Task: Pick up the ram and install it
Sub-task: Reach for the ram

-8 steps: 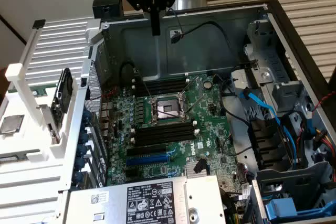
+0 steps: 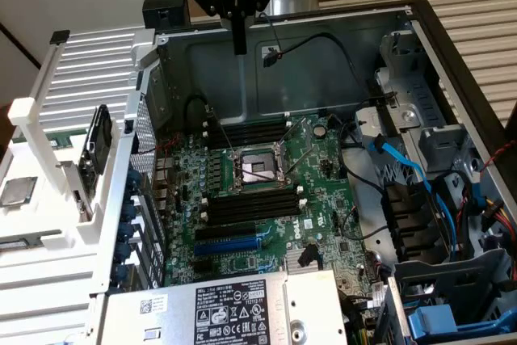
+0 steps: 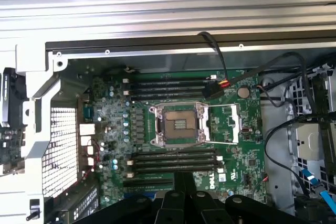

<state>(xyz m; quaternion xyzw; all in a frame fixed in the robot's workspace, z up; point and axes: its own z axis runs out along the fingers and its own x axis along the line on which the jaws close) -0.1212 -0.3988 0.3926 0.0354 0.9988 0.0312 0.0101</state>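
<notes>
My gripper [image 2: 240, 48] hangs above the back wall of the open computer case, its two black fingers [image 2: 240, 26] pressed together into one narrow bar with nothing seen between them. In the wrist view the gripper [image 3: 184, 178] points down at the green motherboard [image 3: 239, 169]. The ram is in the white holder at the exterior view's left. Long black memory slots with white end clips lie on both sides of the processor socket [image 2: 254, 169]: one bank behind it [image 2: 246, 131] and one in front [image 2: 250, 204]. The wrist view has the same banks [image 3: 168, 87] [image 3: 173, 161] and they look unfilled.
A blue slot [image 2: 230, 244] lies nearer the power supply [image 2: 226, 309]. Black cables [image 2: 323, 42] cross the case's back wall, and blue cables [image 2: 404, 167] run by the drive cage at the exterior view's right. A white slatted rack [image 2: 48, 119] stands at that view's left.
</notes>
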